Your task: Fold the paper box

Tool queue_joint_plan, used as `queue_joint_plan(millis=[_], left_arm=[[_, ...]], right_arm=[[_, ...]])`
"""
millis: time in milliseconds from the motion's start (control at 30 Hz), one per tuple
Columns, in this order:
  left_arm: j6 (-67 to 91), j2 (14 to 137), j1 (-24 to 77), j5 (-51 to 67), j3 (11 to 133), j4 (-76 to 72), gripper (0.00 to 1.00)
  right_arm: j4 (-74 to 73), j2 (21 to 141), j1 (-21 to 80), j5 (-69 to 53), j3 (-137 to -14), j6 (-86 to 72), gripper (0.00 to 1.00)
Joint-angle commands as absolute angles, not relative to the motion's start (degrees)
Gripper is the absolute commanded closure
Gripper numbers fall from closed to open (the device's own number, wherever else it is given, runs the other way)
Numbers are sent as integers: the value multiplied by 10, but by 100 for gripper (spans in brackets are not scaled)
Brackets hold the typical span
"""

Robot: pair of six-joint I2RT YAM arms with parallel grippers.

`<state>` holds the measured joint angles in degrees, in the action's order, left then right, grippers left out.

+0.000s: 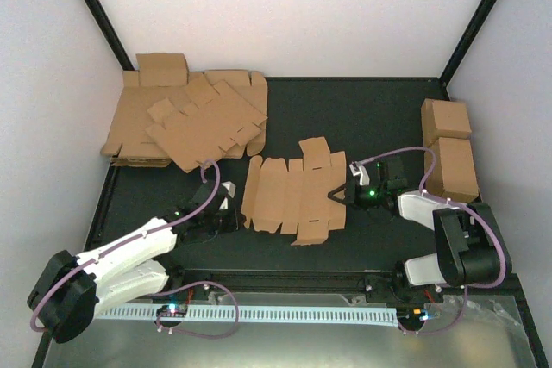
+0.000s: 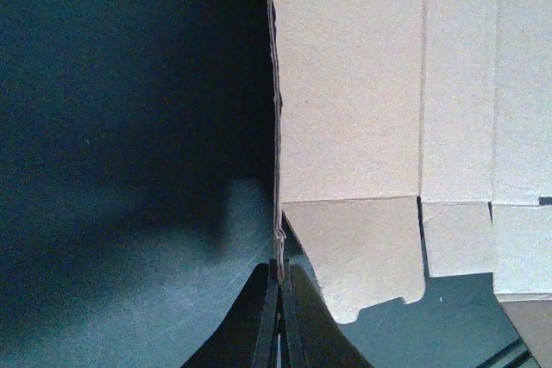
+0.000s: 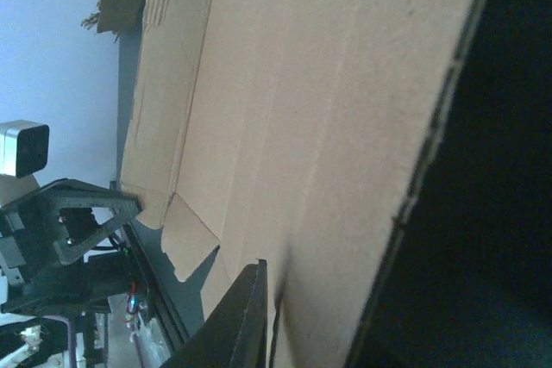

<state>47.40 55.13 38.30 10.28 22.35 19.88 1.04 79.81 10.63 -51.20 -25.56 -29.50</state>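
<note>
The paper box point(image 1: 291, 194) is a flat brown die-cut sheet with flaps, lying mid-table. My left gripper point(image 1: 229, 210) is at its left edge. In the left wrist view the gripper point(image 2: 280, 271) is shut on that thin edge, and the sheet point(image 2: 362, 84) stretches away to the right. My right gripper point(image 1: 338, 195) is at the sheet's right edge. In the right wrist view one finger point(image 3: 246, 308) lies on top of the cardboard point(image 3: 310, 109), and the other finger is hidden beneath it.
A heap of overlapping brown cardboard sheets point(image 1: 185, 118) lies at the back left. Two blocky cardboard cuboids point(image 1: 450, 151) stand at the right edge. A white perforated strip point(image 1: 285, 311) runs along the near edge between the arm bases.
</note>
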Motion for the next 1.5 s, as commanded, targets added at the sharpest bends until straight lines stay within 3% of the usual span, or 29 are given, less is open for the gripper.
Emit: queue_joint_plan(millis=[0, 133, 167, 333, 600, 967, 1067, 1267, 1467], left_arm=[[464, 546, 381, 122, 239, 206, 98], [465, 540, 381, 124, 239, 206, 97], [464, 537, 381, 123, 238, 206, 91], [455, 505, 374, 100, 223, 183, 40], [420, 479, 293, 77, 200, 167, 26], [387, 662, 251, 212, 253, 186, 26], [398, 699, 248, 259, 243, 140, 34], [428, 730, 245, 325, 224, 46, 41], [402, 744, 236, 327, 246, 49, 58]], right_arm=[[5, 792, 110, -508, -260, -282, 89], [-10, 787, 109, -502, -267, -275, 89], [-14, 785, 110, -501, -267, -274, 89], [-34, 775, 109, -491, -267, -256, 89], [-77, 770, 110, -457, -273, -229, 89], [-100, 774, 110, -449, -280, -224, 89], [-101, 773, 110, -448, -280, -224, 89], [-102, 770, 110, -451, -279, -224, 89], [-103, 771, 110, -453, -280, -224, 89]])
